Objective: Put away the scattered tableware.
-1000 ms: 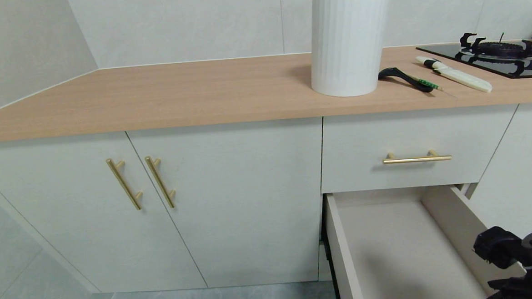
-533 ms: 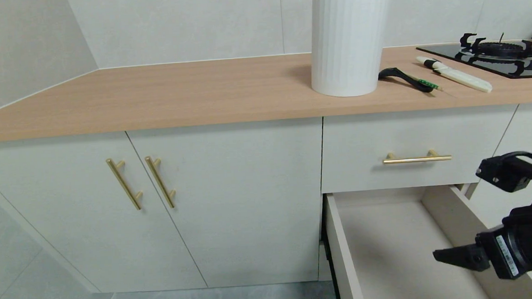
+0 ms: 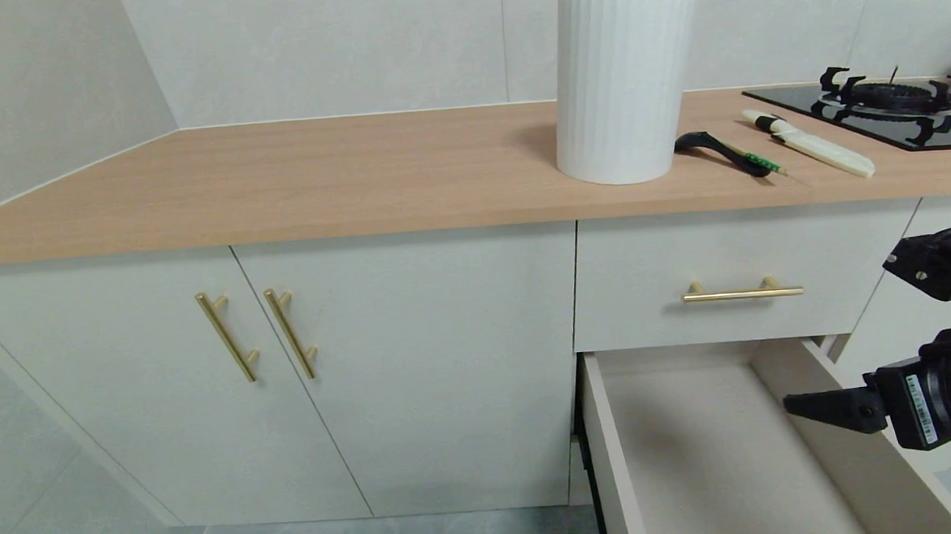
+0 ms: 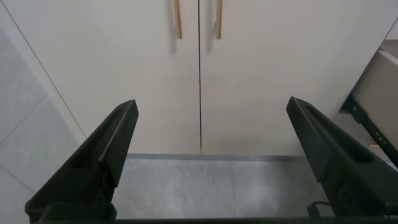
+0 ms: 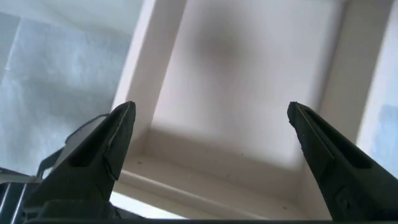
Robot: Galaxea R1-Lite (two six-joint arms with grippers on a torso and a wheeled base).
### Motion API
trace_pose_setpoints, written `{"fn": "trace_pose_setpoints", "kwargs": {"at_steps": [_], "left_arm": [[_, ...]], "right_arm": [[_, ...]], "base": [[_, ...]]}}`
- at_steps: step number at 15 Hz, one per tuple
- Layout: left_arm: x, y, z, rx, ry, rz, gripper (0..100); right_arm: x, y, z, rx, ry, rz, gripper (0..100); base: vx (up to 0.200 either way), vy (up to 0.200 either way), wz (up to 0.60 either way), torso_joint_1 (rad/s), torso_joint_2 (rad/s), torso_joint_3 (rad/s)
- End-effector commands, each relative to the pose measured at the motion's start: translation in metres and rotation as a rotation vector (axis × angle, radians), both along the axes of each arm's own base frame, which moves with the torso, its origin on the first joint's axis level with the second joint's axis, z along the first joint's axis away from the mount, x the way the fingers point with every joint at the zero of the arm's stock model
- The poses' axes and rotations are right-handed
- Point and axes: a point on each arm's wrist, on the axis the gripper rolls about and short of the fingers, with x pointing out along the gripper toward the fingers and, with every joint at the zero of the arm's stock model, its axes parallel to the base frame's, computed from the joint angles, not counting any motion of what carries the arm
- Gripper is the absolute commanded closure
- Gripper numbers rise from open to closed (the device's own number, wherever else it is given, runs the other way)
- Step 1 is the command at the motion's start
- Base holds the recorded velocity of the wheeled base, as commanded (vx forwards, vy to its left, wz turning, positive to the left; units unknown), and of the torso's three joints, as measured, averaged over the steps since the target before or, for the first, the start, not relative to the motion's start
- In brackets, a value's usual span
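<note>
The black right gripper [image 5: 210, 109], which 1 second ago sits low at the near right corner of the pulled-out pale cabinet drawer [image 3: 611, 455], is now raised to the level of the drawer's right wall, and one finger points left over the drawer's inside. In the last 0.5 seconds it edges a little higher and toward the right. The head camera also shifts slightly, so the whole scene sits a touch lower in its view.
</note>
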Motion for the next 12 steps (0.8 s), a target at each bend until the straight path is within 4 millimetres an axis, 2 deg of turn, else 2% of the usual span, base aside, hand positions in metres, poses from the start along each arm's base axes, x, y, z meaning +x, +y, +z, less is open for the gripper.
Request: {"fn": "trace_pose_setpoints", "kwargs": {"at_steps": [1,12], "left_arm": [[0.0002,0.0000,-0.0007,0.000,0.005,0.001,0],[0.0002,0.0000,-0.0007,0.000,0.005,0.001,0]], "right_arm": [[-0.0011,-0.0008,0.0002,0.001,-0.001,-0.002,0],[0.0006,-0.0001,-0.0029,-0.005,0.013,-0.002,0]], "base": [[0.000,0.000,0.00,0.090,-0.08,-0.290],[0.000,0.000,0.00,0.150,-0.48,-0.302]]}}
